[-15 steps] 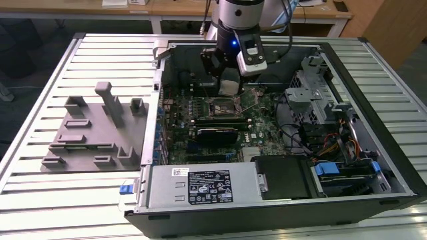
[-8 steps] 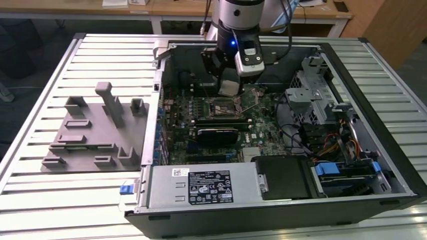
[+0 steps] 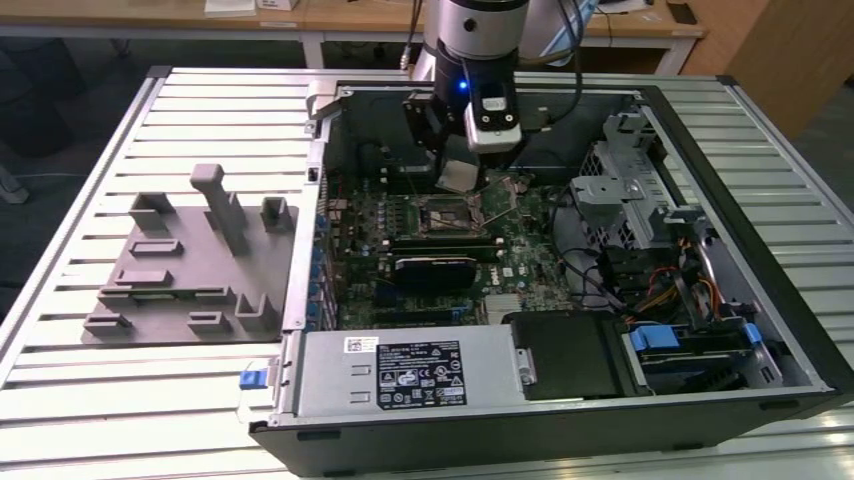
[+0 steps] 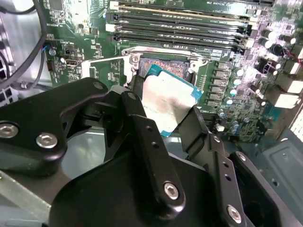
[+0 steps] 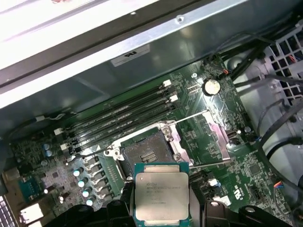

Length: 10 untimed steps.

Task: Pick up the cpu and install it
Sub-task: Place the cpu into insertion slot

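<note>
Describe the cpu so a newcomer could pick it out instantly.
Find the open computer case and the green motherboard inside it. By its open socket, the pincer holds the cpu: a flat square with a silvery top plate, unlike the dark socket.

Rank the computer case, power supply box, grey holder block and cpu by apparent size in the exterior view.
Largest to smallest:
computer case
grey holder block
power supply box
cpu, clearly smallest

Bright, even light; glare on table (image 3: pixel 80 380) slats, case (image 3: pixel 534 435) int. dimmer.
</note>
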Tool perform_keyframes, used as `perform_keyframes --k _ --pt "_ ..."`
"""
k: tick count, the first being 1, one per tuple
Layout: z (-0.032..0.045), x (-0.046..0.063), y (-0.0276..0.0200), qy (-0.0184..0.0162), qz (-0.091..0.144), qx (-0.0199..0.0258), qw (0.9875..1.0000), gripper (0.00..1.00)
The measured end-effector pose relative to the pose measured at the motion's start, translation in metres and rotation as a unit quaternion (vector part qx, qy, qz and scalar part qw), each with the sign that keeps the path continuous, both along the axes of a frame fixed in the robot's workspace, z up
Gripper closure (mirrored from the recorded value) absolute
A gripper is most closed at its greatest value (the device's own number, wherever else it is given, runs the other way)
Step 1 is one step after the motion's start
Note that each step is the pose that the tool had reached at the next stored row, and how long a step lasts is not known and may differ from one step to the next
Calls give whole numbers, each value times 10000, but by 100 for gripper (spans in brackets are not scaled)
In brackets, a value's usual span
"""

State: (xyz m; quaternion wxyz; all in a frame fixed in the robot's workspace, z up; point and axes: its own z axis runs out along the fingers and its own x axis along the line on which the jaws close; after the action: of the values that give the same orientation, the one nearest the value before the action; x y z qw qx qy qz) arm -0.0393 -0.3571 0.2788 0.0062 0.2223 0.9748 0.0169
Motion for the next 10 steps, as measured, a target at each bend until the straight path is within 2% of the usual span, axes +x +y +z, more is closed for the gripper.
perform_keyframes --k 10 --pt "-2 0 0 0 -420 0 9991 46"
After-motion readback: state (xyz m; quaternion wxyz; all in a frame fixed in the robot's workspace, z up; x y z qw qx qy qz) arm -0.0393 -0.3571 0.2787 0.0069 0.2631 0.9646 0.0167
